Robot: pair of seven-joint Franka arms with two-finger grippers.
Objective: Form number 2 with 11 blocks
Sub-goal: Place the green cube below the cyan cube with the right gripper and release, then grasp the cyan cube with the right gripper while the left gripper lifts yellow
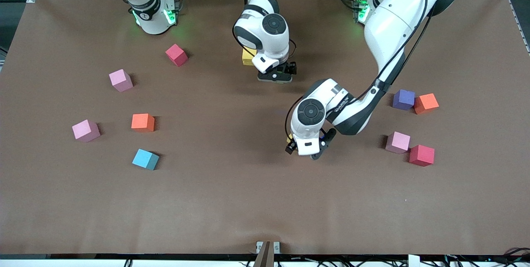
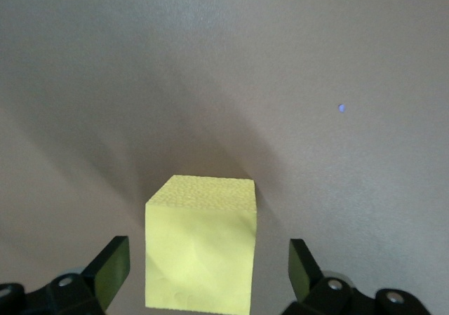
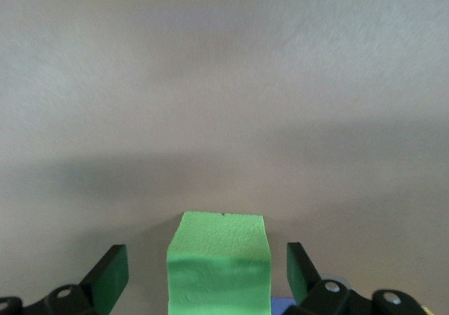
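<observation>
My left gripper (image 1: 306, 150) is low over the middle of the table, open, its fingers either side of a yellow block (image 2: 201, 248) without touching it. Only a yellow sliver (image 1: 290, 138) of that block shows in the front view. My right gripper (image 1: 276, 77) is open around a green block (image 3: 219, 266), with gaps on both sides; that block is hidden in the front view. A second yellow block (image 1: 247, 56) peeks out beside the right wrist. No digit 2 shape shows on the table.
Toward the right arm's end lie a red block (image 1: 177, 54), two pink blocks (image 1: 121, 80) (image 1: 86, 130), an orange one (image 1: 143, 122) and a light blue one (image 1: 145, 159). Toward the left arm's end lie purple (image 1: 403, 99), orange (image 1: 426, 103), pink (image 1: 398, 142) and red (image 1: 422, 155) blocks.
</observation>
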